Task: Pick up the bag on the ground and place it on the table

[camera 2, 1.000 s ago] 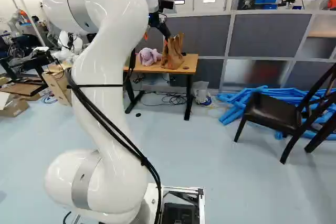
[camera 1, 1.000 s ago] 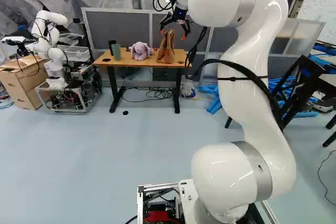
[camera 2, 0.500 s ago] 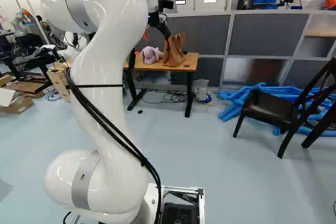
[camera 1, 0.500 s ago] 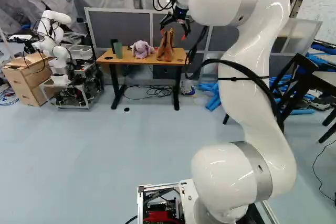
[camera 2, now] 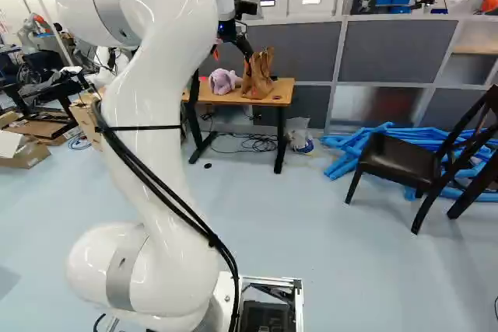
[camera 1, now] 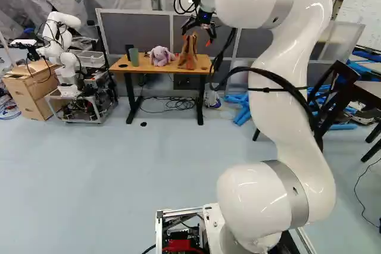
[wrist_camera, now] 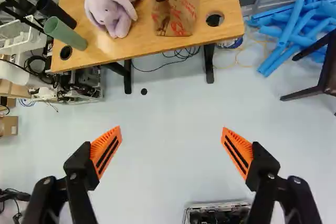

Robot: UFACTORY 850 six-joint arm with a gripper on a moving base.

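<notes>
Now the bag (wrist_camera: 176, 11) is standing on the table (wrist_camera: 142, 43), the claw (wrist_camera: 172, 132) is gaping wide w/ nothing gripped, so grasping's prob. still ahead & next move's calling for closing in on the bag.

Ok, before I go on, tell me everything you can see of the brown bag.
The bag is brown and looks like crumpled paper, with red markings on its side and a rumpled, uneven top. It stands upright on the wooden table, near the front edge, between the purple plush toy and a round hole in the tabletop. The gripper is open and not touching it. Its contents cannot be seen.
</notes>
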